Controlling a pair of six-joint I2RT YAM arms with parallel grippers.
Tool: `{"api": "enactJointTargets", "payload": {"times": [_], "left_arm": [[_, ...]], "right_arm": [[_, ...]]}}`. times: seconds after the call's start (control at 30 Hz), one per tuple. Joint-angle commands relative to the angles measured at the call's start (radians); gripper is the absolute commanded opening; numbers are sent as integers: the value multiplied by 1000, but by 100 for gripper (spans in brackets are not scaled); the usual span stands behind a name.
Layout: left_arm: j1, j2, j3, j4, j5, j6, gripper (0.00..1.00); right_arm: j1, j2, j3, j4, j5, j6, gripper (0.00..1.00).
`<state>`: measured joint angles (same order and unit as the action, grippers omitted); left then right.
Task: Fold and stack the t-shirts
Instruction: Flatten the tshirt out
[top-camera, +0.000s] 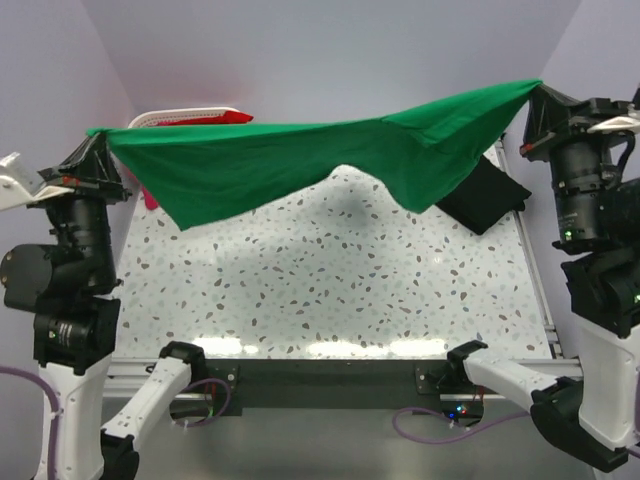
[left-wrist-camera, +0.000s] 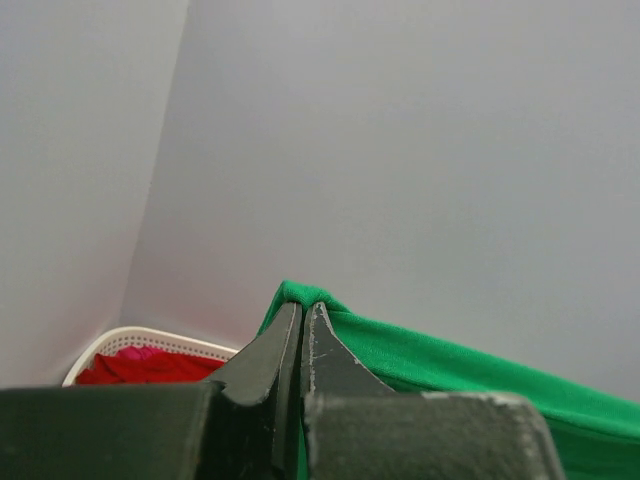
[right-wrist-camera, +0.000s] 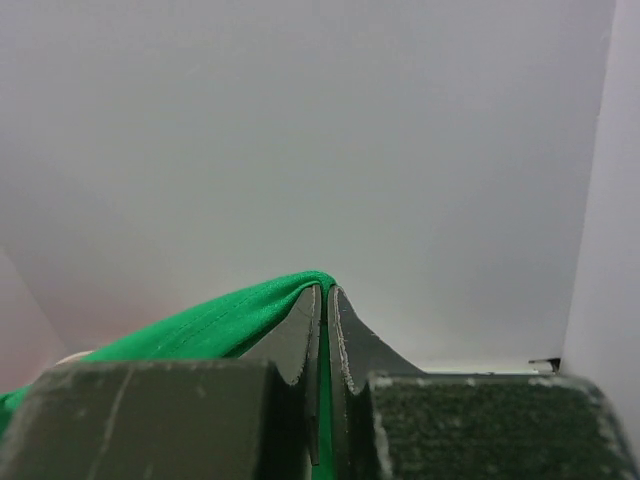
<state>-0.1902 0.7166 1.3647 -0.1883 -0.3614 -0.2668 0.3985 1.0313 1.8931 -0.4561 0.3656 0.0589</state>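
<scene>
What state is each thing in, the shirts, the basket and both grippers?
Green shirt: held off the table, stretched between both grippers, middle sagging.
Black shirt: lying flat on the table, apparently folded.
Basket: holding red cloth.
Left gripper: shut on the green shirt.
Right gripper: shut on the green shirt.

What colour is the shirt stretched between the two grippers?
Plain bright green shirt, clearest in the top external view.
</scene>
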Motion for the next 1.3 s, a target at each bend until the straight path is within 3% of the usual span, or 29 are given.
{"api": "enactJointTargets", "payload": {"times": [0.0, 0.23, 0.53, 0.6, 0.63, 0.7, 0.73, 0.8, 0.83, 1.0, 1.13, 1.27], "left_arm": [[3, -5, 25, 9, -40, 34, 0], [3, 120, -6, 73, -42, 24, 0], [21, 478, -148, 216, -63, 40, 0], [38, 561, -168, 240, -54, 34, 13], [53, 642, -168, 250, -36, 29, 38], [61, 716, -141, 245, -22, 26, 64], [61, 771, -125, 236, -16, 26, 78], [58, 797, -105, 214, 11, 5, 86], [60, 793, -113, 220, 33, -2, 90], [60, 698, -275, 329, 159, -34, 99], [58, 661, -400, 345, 213, -69, 100], [58, 691, -457, 252, 226, -120, 100]], "right_arm": [[-1, -23, 75, 46, -2, -48, 0], [-3, 76, 103, 80, 38, -88, 0], [-33, 478, -32, 238, 104, -65, 0], [-76, 637, 12, 241, 50, 7, 0], [-93, 706, 47, 212, 29, 22, 9], [-130, 830, 223, 139, -41, 50, 38], [-138, 955, 292, 96, -68, 55, 75], [-147, 1044, 450, -34, -109, 62, 95], [-145, 1058, 452, -44, -131, 67, 98], [-145, 854, 70, 128, -220, 123, 99], [-144, 681, -194, 209, -312, 215, 99], [-138, 543, -449, 247, -364, 277, 99]]}}
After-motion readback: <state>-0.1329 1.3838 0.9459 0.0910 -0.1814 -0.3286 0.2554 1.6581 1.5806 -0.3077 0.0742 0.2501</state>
